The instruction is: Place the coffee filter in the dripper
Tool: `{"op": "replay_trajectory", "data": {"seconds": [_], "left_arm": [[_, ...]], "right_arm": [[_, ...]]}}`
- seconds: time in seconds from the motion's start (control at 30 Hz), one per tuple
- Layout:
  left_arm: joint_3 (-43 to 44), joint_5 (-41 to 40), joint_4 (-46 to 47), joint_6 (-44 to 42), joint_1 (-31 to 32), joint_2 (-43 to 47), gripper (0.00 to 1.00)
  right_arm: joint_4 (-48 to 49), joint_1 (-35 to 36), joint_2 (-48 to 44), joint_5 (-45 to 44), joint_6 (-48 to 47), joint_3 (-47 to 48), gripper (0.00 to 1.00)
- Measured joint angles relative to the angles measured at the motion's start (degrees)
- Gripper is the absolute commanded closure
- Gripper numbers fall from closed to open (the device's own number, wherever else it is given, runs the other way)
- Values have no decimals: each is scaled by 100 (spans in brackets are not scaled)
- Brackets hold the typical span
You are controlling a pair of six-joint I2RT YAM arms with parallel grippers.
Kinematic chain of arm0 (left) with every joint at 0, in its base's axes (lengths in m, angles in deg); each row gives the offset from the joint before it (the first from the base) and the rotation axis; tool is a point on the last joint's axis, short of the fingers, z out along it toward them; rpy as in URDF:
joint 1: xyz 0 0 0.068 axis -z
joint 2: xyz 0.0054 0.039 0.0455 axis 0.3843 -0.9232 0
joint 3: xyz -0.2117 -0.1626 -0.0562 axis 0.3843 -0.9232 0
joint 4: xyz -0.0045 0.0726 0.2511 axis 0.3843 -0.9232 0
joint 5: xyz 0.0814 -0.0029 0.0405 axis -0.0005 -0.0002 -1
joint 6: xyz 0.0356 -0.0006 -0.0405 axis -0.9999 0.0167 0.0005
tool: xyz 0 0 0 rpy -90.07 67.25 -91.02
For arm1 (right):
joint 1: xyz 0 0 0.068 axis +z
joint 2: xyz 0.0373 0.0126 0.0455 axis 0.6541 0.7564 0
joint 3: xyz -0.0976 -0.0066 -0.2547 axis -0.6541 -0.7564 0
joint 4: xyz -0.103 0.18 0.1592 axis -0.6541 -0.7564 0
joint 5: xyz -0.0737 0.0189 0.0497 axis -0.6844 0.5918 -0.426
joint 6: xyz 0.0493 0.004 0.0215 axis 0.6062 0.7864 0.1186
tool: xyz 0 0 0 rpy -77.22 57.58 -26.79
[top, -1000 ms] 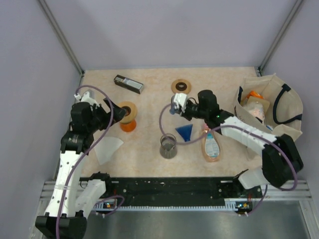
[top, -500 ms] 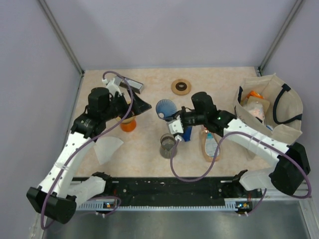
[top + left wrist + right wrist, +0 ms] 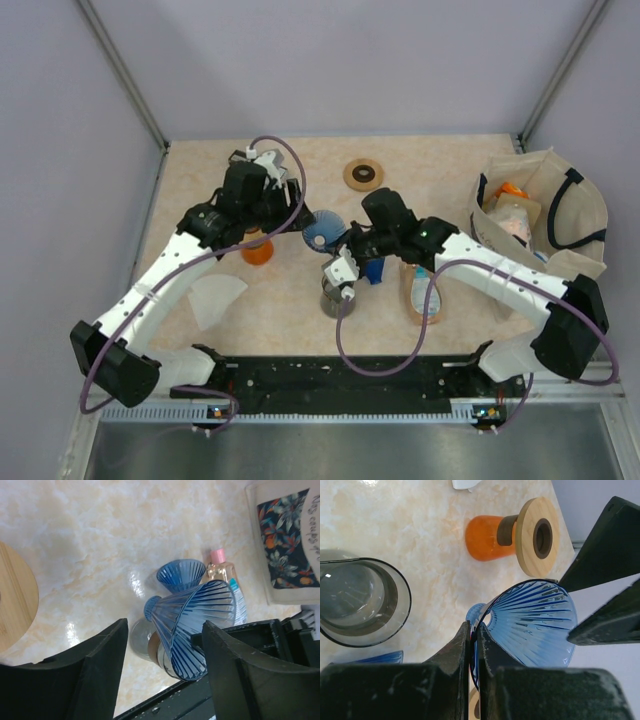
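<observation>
My right gripper (image 3: 474, 630) is shut on the rim of a ribbed blue dripper (image 3: 535, 625) and holds it tilted in the air beside the glass carafe (image 3: 360, 600). My left gripper (image 3: 165, 627) is open, with its fingers (image 3: 100, 655) on either side of the same dripper (image 3: 192, 620). In the top view both grippers, left (image 3: 303, 222) and right (image 3: 337, 243), meet at the dripper (image 3: 322, 228) in the middle of the table. The white coffee filter (image 3: 215, 298) lies flat on the table at the near left, away from both grippers.
A second blue dripper (image 3: 375, 268) lies on its side beside the carafe (image 3: 337, 297). An orange grinder with a wooden disc (image 3: 255, 248) is under the left arm. A bottle (image 3: 425, 295) lies at the right, a tote bag (image 3: 545, 215) at far right, a wooden ring (image 3: 363, 175) at the back.
My left arm swung right from the orange grinder to the centre and now brackets the dripper. My right gripper moved toward the near left with the dripper, close to the carafe.
</observation>
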Motion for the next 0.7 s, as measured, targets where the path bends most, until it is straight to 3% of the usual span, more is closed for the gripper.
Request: {"op": "replay_trajectory", "data": {"seconds": [0.2,0.33,0.57,0.7], "left_arm": [[168,-20,-323,-280,195,-243,62],[289,-22,-404,-382,262,-409,63],[319,-13,-518,-420,291,-557,77],[402,-37,-557,-468,315,-603,100]], "right_arm": [[-240,7,22,-125,-184,125,100],[-330,17,39,-151,-275,173,100],[-468,55,44,-192,-426,240,100],[-481,72,50,-232,-507,260,100]]}}
